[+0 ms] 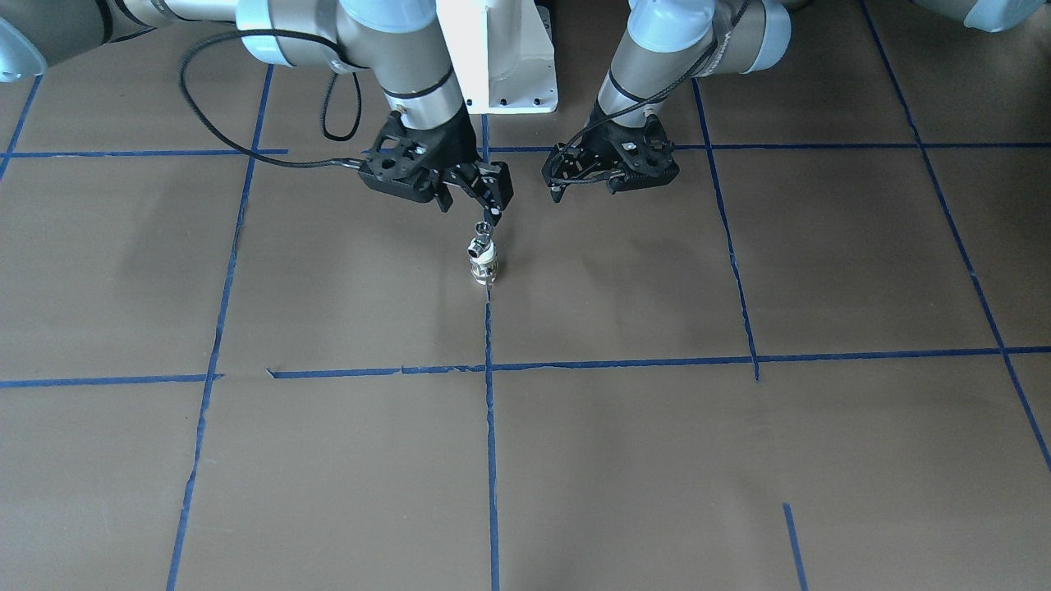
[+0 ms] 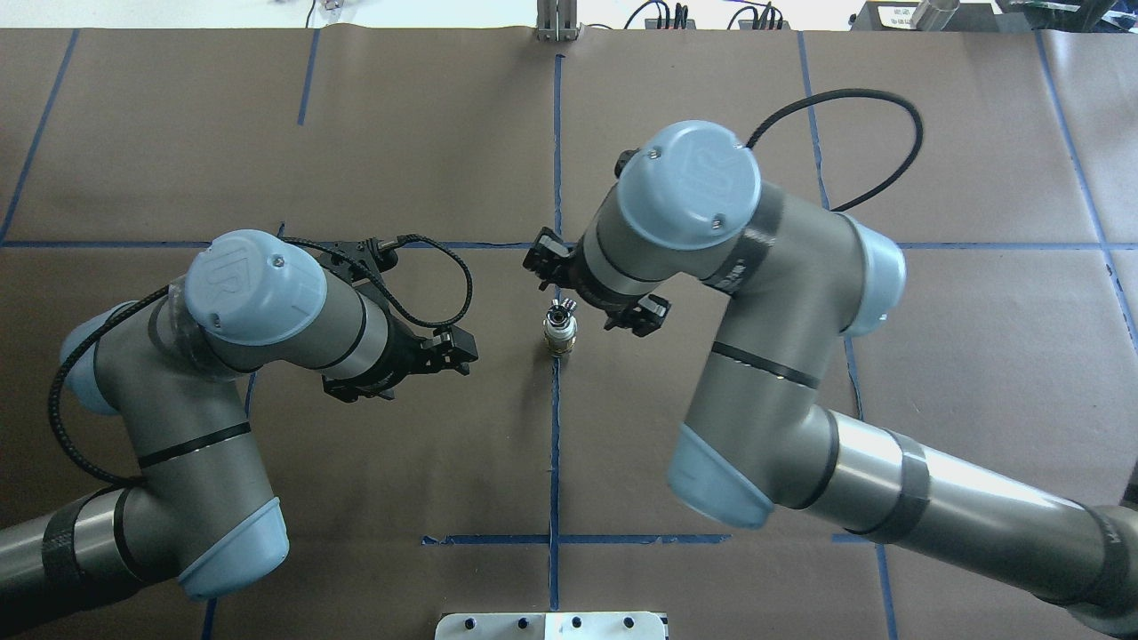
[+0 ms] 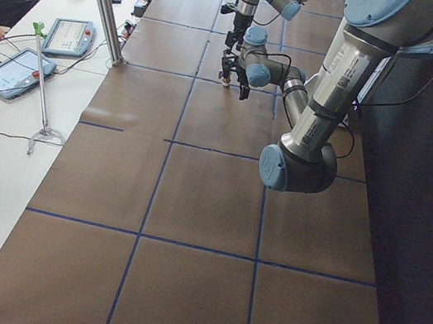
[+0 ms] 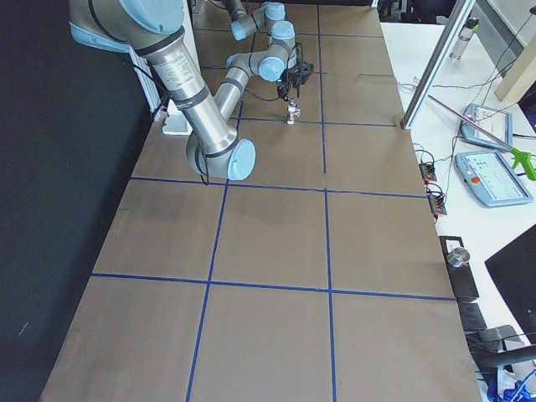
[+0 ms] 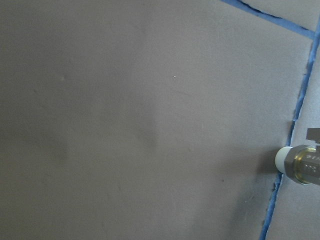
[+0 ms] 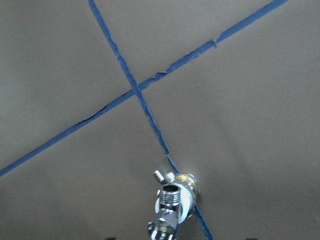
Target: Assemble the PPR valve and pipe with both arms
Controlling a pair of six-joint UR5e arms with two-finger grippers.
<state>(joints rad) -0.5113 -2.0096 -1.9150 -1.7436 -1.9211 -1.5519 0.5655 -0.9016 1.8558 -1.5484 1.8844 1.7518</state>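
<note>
Exterior front-facing view: 1 small chrome, brass and white valve-and-pipe piece (image 1: 483, 258) stands upright on the brown paper-covered table (image 1: 739, 460), on a blue tape line (image 1: 491, 460). The black 2-finger right gripper (image 1: 472, 205) hangs just above it with its fingers apart, holding nothing. The black 2-finger left gripper (image 1: 585, 191) sits to one side, clear of the piece, with its fingers also apart and empty.

Overhead exterior view: the piece stands between the 2 grippers, close under the right wrist. The left gripper is near it but not touching.

Exterior left and exterior right views: the piece is too small for detail, and finger positions cannot be judged here.

Left wrist-mounted view: a white end and a brass body show at the frame's right edge, beside the tape line. No fingers are in frame.

Right wrist-mounted view: the camera looks down on a threaded chrome mouth and a brass collar.

Assessment: valve and pipe appear joined as 1 unit and set down, and no loose second part shows in any view. The task looks at or near completion. Whether the joint is fully seated cannot be told. At most, drawing the arms clear remains.
</note>
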